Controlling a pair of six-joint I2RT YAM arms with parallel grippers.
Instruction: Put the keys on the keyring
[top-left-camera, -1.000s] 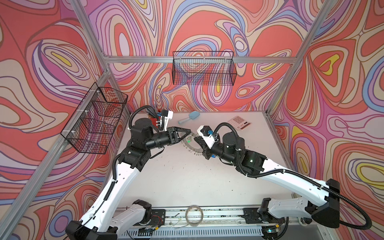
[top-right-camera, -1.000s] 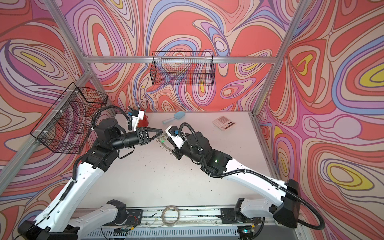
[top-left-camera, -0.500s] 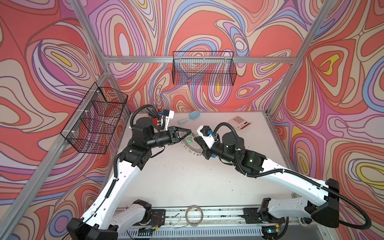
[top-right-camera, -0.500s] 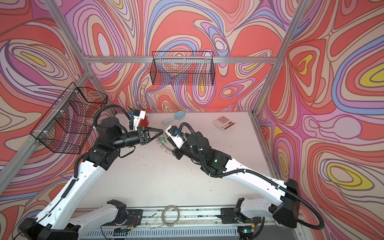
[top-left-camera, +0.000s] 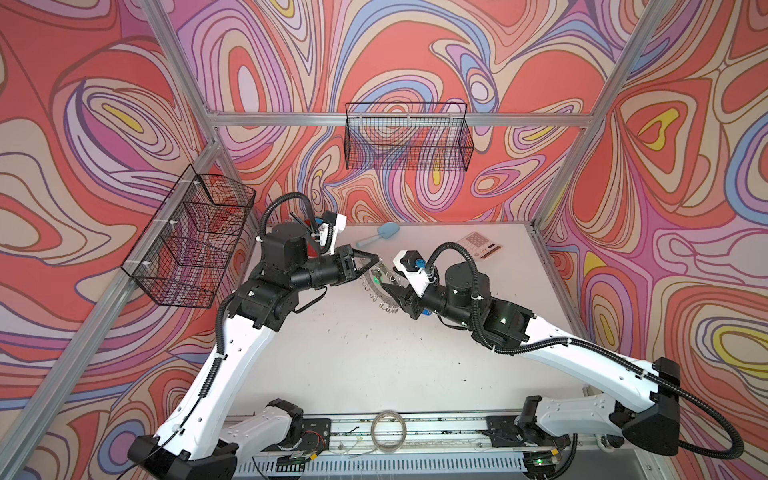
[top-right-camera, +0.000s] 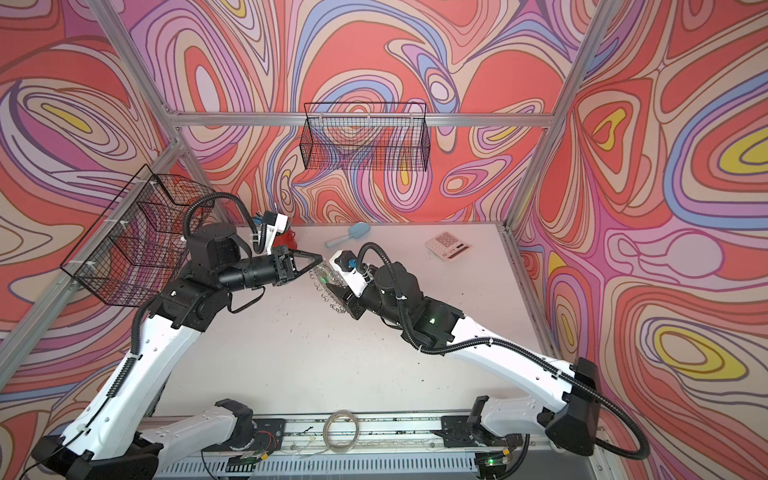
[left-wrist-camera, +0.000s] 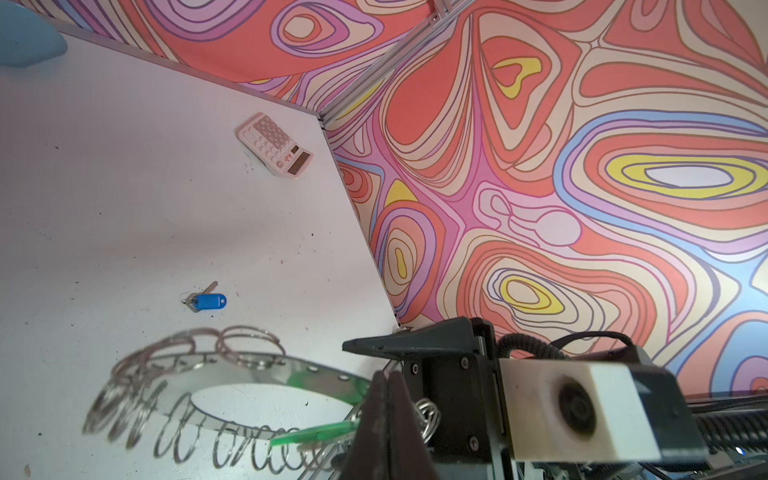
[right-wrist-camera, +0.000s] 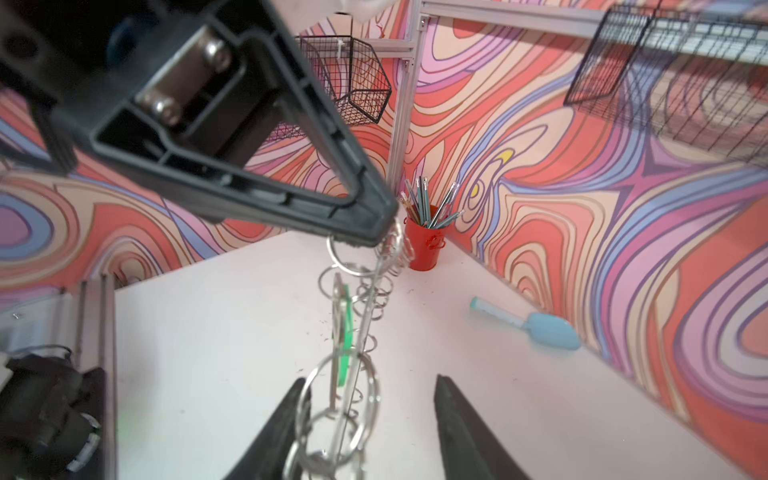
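**While the left claw pinches the keyring, the right claw stands open**

Where the two arms meet over the back half of the white, speck-marked tabletop (top-left-camera: 374, 357), the keyring (left-wrist-camera: 291, 372) is held up on edge. It is a flat grey metal disc with a large round centre hole. Small drilled holes run round its rim, and bright wire split rings hang from them like loose coils.

- Left claw (right-wrist-camera: 374, 226): black triangular fingers closed tight, tips pinched on the keyring's upper rim among the small rings.
- Right claw (right-wrist-camera: 370, 380): tapered matte black fingers (right-wrist-camera: 282, 424) stand well apart. The keyring's lower edge sits in the gap, nearer one finger. Cannot tell whether a ring touches that finger.
- Green tag (right-wrist-camera: 343, 332): thin, flat, translucent plastic, lying against the disc among the rings. Its key is lost in the wire, and I cannot tell whether it is threaded on.
- Blue-tagged key (left-wrist-camera: 205, 300): lies flat on the tabletop, well apart from the keyring. It has a glossy oblong tag, a short silvery blade and its own small ring.

Also on the tabletop:
- a pale pink calculator (left-wrist-camera: 276, 145) near the far right corner
- a light blue plastic scoop (right-wrist-camera: 552, 330) by the back wall
- a red tin pot (right-wrist-camera: 424, 245) bristling with pens, in the back left corner

A thin plain hoop (top-left-camera: 388, 430) rests on the front rail.
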